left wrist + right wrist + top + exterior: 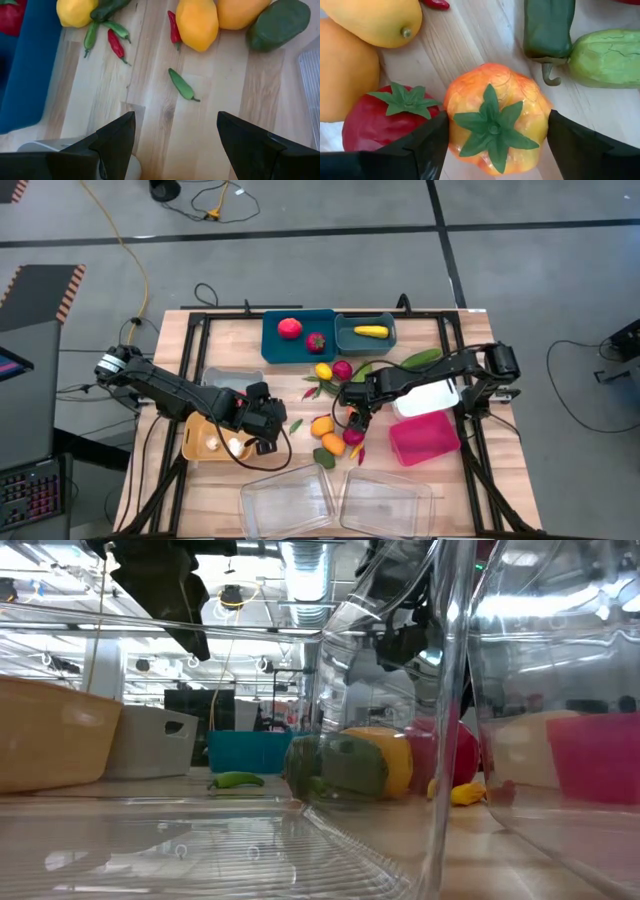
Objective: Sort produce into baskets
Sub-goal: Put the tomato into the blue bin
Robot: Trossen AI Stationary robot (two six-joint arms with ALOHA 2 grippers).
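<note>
Right gripper (495, 145) down over produce pile at table centre, fingers (425, 145) either side of an orange-yellow tomato (495, 117), against its flanks but grip not confirmed. Red tomato (390, 117) just beside it on the wood. Left gripper (175, 140) near tan bin (200, 442), fingers apart, empty, above small green chili (181, 85). Teal bin (298, 337) holds two red fruits

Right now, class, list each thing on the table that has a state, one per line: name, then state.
Left gripper: jaws open, empty, above bare wood beside the tan bin.
Right gripper: jaws either side of the orange tomato, grip not certain.
Clear trays: empty.
Magenta bin: empty.
Teal bin: holds two red fruits.
Small teal bin: holds one yellow piece.
</note>
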